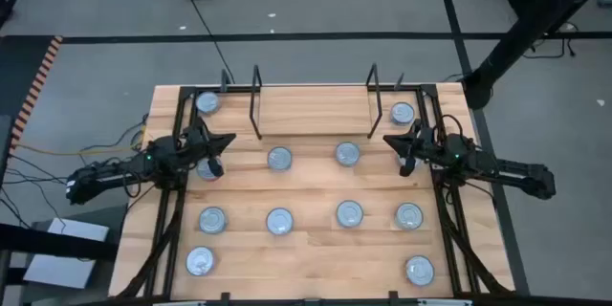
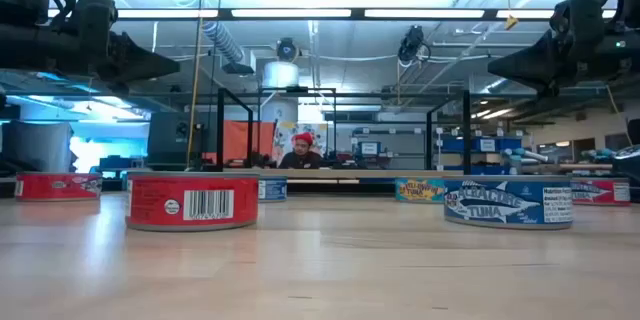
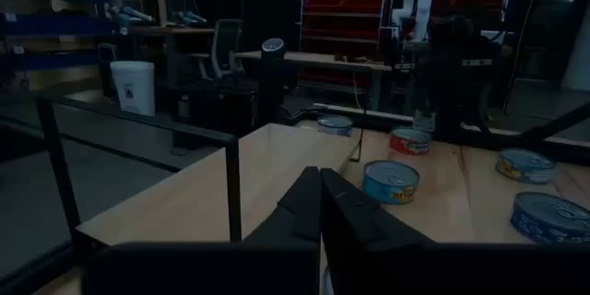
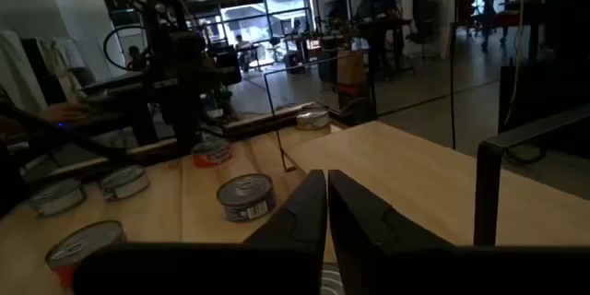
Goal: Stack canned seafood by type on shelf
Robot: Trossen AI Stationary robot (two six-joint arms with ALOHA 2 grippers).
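Basically nothing is stacked yet, as far as I can tell. Both tools are empty with their fingers pressed together: the left tool (image 1: 222,141) hangs above the left side of the table (image 1: 306,249), the right tool (image 1: 394,141) mirrors it on the right side, and they point in toward each other. Closest to the left tool is a tin (image 1: 208,166) just under its tip, partly hidden by the arm, looks like a red label. Closest to the right tool is a tin (image 1: 403,113) just under it, with another just past it toward the back corner, outside the wire upright. Between the two tools sit two more tins (image 1: 279,159) side by side, right in front of the shelf (image 1: 314,110), which is the bare board between the two black wire uprights, with no cans on it. Farther off, toward the front of the table, there's a row of four tins (image 1: 279,221) and then two loose ones near the front corners, plus one at the back left corner. The low view shows red and blue labels mixed around, so I'd say all the sorting and stacking is still ahead.
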